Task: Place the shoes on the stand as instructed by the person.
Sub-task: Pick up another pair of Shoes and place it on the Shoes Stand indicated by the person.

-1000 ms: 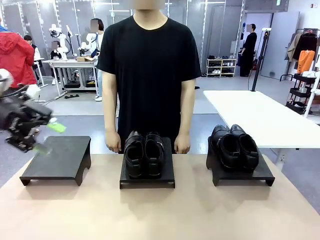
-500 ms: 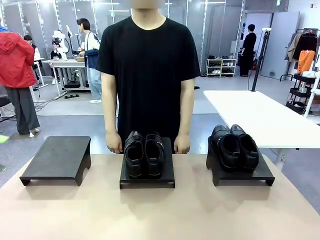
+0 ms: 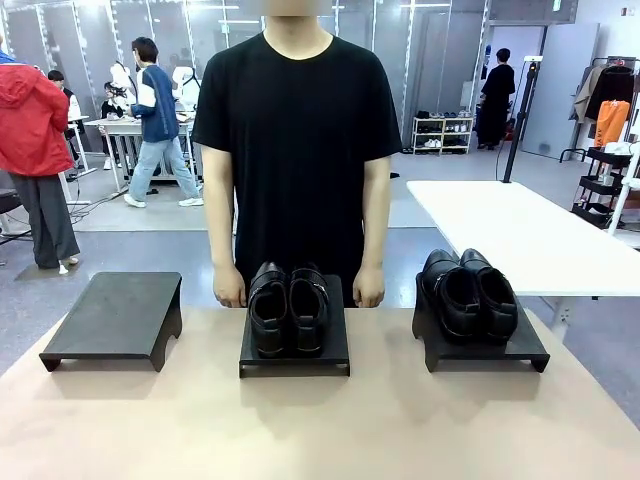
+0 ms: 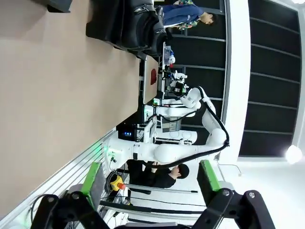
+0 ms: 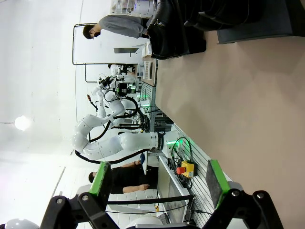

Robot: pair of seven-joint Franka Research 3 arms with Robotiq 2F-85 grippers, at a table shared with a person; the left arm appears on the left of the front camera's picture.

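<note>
Two pairs of glossy black shoes stand on low black stands: one pair [image 3: 288,308] on the middle stand [image 3: 295,355], the other pair [image 3: 470,292] on the right stand [image 3: 485,350]. The left stand [image 3: 115,315] is bare. Behind the middle stand is the person [image 3: 297,140] in a black T-shirt, both hands hanging at the table's far edge. My left gripper [image 4: 150,179] is open over the table's edge, with a shoe [image 4: 143,24] far off. My right gripper [image 5: 157,179] is open too, a shoe [image 5: 176,33] far ahead. Nothing sits between either pair of fingers.
The tan table [image 3: 320,420] has bare room in front of the three stands. A white table [image 3: 520,235] stands behind at the right. Other people walk and stand in the background.
My left arm, seen at the picture's left edge a second ago, has drawn back out of the front view. A person in the background has walked left. Shoes and stands have not moved.
</note>
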